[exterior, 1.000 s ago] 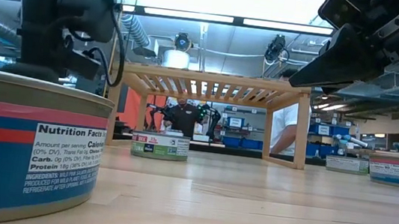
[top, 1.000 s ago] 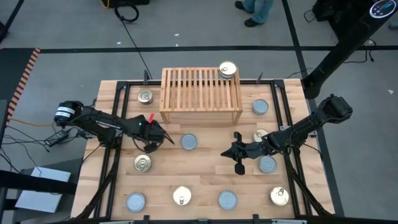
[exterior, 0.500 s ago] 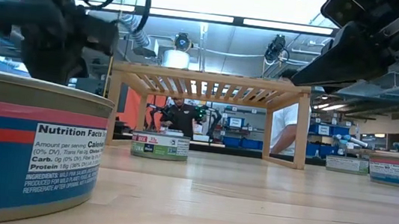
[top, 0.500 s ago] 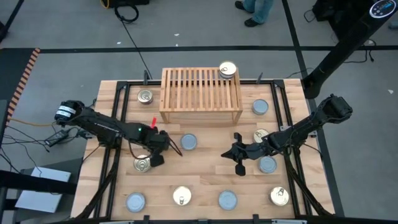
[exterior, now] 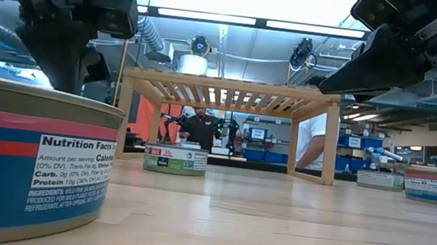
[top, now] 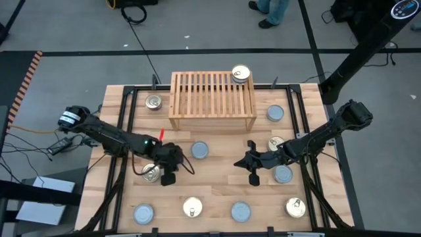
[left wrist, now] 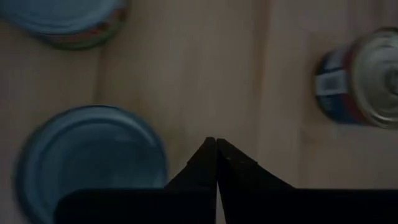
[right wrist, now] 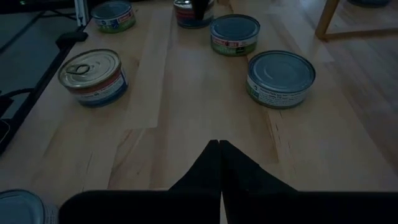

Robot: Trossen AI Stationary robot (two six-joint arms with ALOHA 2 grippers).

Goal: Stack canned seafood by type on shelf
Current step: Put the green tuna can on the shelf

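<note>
Both sets of jaws are seen pressed together w/ nothing pinched, as shown in each wrist view. Left gripper is hung low over the plank tabletop, just beside a gold pull-tab tin and near a blue-lidded tin; its arm is stretched from the table's left edge, wrist bent down. Right gripper is held mid-table, arm extended from the right, apparently waiting. On the wooden shelf only one gold-lidded tin is set, at the far right corner, probably as the start of the gold stack. Approx. ten other tins are left scattered on the table, so most sorting is judged undone.
</note>
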